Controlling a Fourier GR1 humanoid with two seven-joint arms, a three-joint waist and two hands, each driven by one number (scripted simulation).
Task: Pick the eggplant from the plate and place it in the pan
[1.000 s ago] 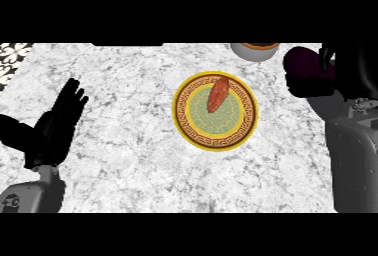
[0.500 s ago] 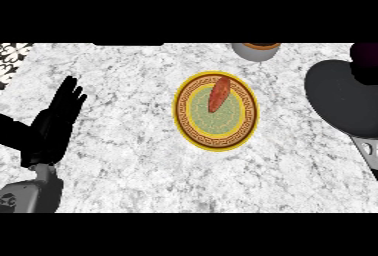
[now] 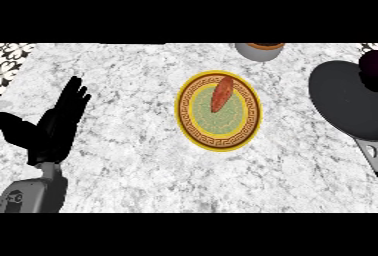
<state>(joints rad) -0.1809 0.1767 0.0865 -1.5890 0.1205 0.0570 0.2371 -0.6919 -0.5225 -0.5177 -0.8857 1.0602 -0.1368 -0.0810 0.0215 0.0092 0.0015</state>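
A round yellow-rimmed plate (image 3: 198,131) with a green middle lies at the centre of the counter, and a long reddish-brown vegetable (image 3: 221,96) rests on its upper part. The dark grey pan (image 3: 341,102) sits at the right edge, its grey handle (image 3: 367,151) pointing toward me. The dark purple eggplant (image 3: 368,66) is held up over the pan's far right part, cut off by the view's edge. My left hand (image 3: 57,125) rests open at the left, fingers up, well away from the plate. My right hand does not show.
A grey bowl (image 3: 260,50) with brown contents stands at the counter's far edge, above the plate. A black-and-white patterned patch (image 3: 15,50) shows at the far left corner. Bare marble lies between the plate and my left hand.
One second ago my right arm held the eggplant above the pan area. The arm has withdrawn out of view to the right, uncovering the pan with the eggplant still above it. My left hand has stayed put.
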